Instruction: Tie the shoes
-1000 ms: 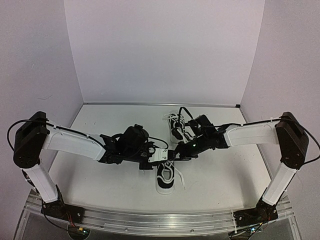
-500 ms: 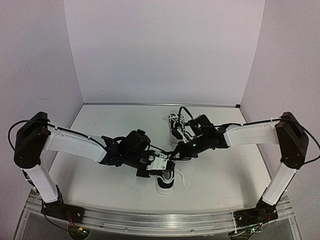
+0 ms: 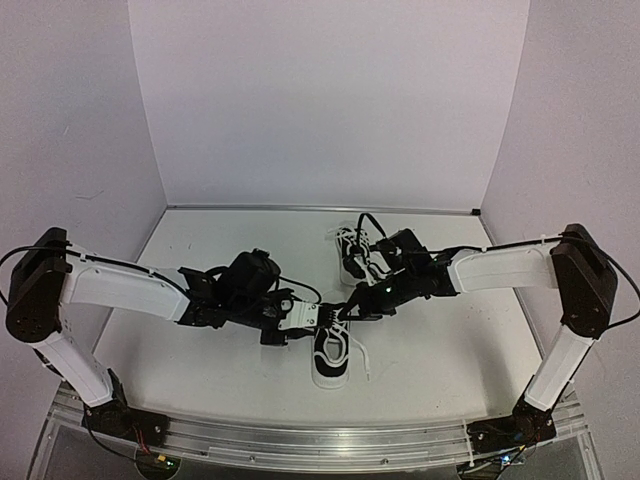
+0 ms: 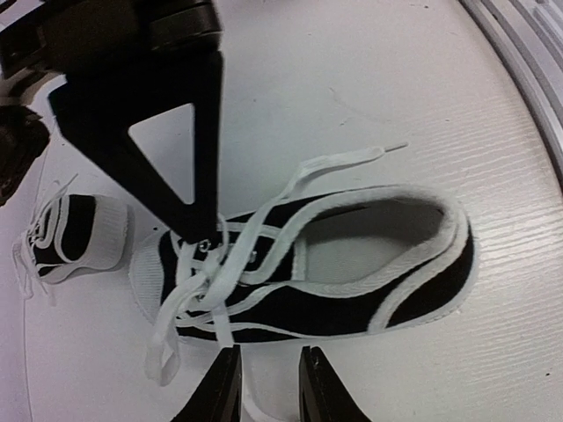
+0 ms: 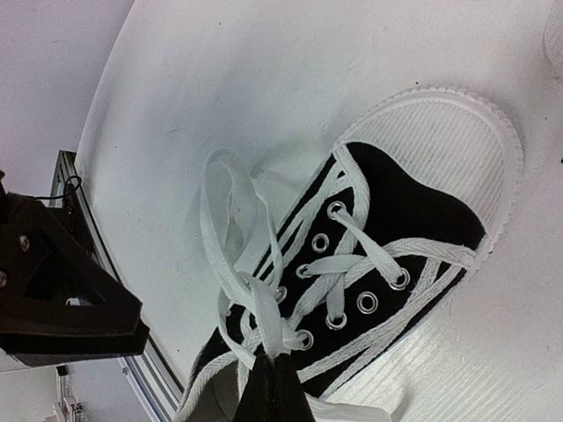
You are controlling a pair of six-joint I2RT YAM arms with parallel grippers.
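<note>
- Near shoe (image 3: 331,354): black sneaker with a white sole, standing upright on the table (image 3: 455,340) at the middle front. The toe points to the back wall (image 3: 320,100). The heel is toward the aluminium rail (image 3: 300,436), with a strip of bare surface between them.
- Laces (image 5: 230,220): white and untied. One loop rises off the eyelets, and a loose end trails onto the table beside the shoe's opening.
- Right gripper (image 5: 273,384): directly over the tongue of the near shoe, fingers pressed together and pinching the laces where the strands gather.
- Left gripper (image 4: 268,387): low at the near shoe's left side and just beside it. Its jaws are slightly parted with a lace strand between them.
- Far shoe (image 3: 350,248): the matching sneaker, further back and close to the near one. It is partly hidden by the right arm.
- Open room: wide bare table lies right of the near shoe and at the back left. The two grippers crowd the space above the shoe and to its left.
</note>
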